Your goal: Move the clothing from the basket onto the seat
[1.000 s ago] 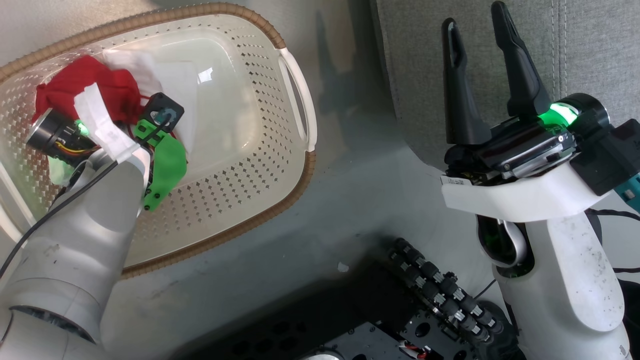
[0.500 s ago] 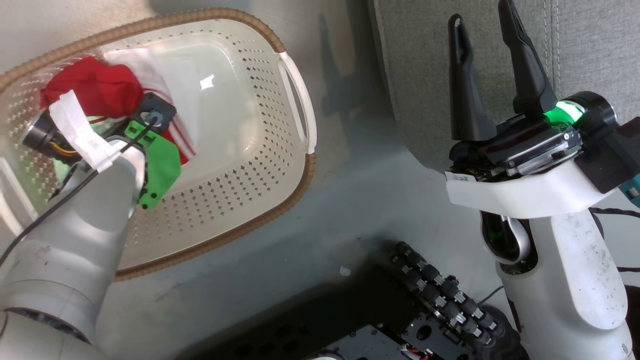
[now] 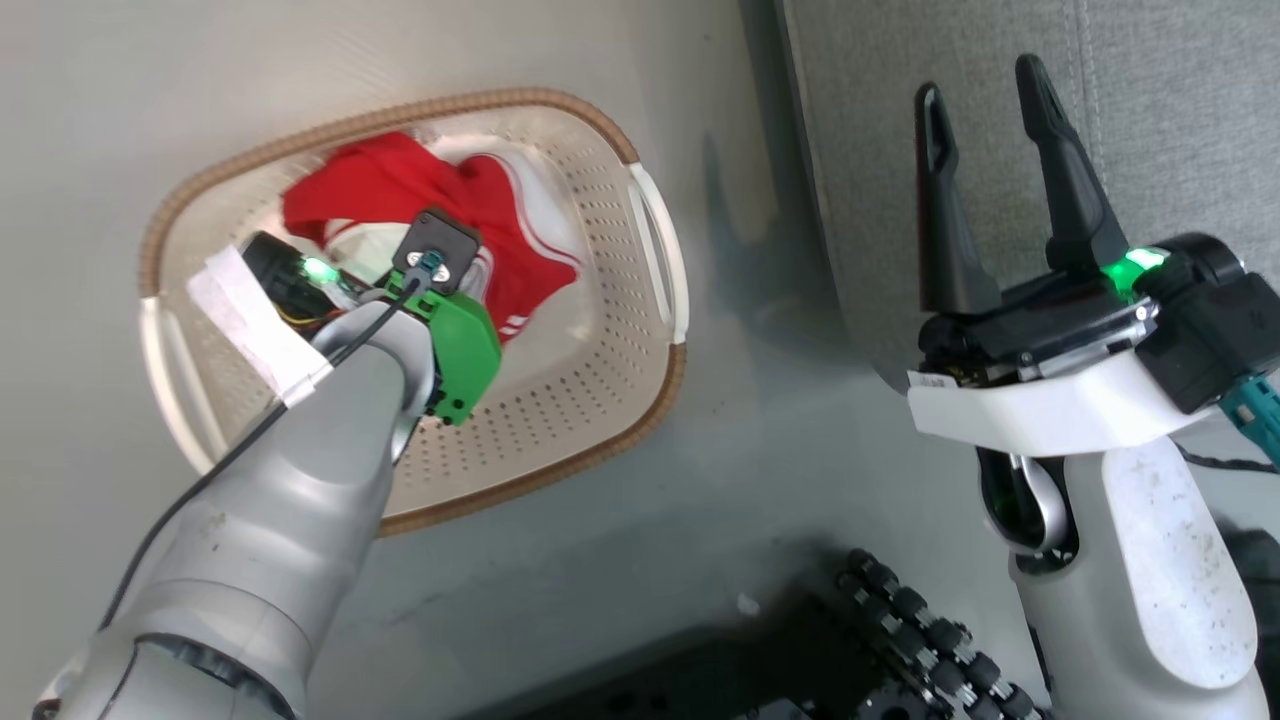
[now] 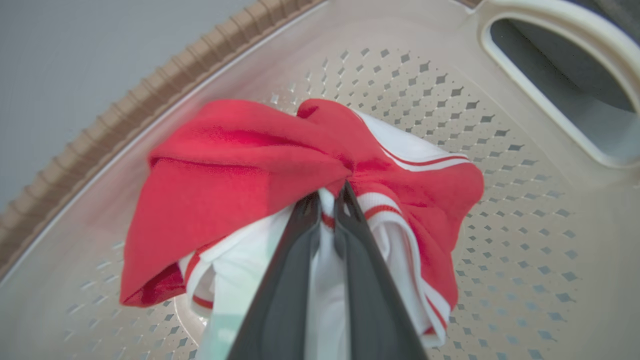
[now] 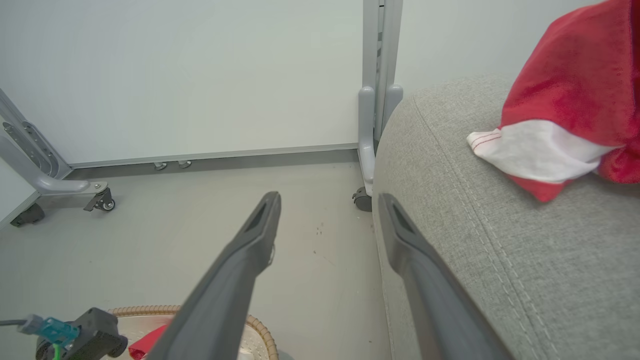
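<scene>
A pale grey floor point(image 3: 150, 100) ran beside the grey sofa cushion point(image 3: 1180, 120), with a white panel on castors point(image 5: 200, 75) behind. The striped red and white garment point(image 4: 240, 165) sat bunched inside the basket point(image 3: 600, 420) on the floor. The left gripper point(image 4: 327, 192) was clenched on a fold of it, fingers nearly together. A plain red garment with a white cuff point(image 5: 575, 85) lay on the cushion. The right gripper point(image 3: 979, 78) hung near the cushion's edge, jaws spread wide, grasping nothing.

A red garment point(image 5: 575, 85) lies on the grey seat point(image 5: 500, 250), fingers point(image 5: 242, 270) spread.
</scene>
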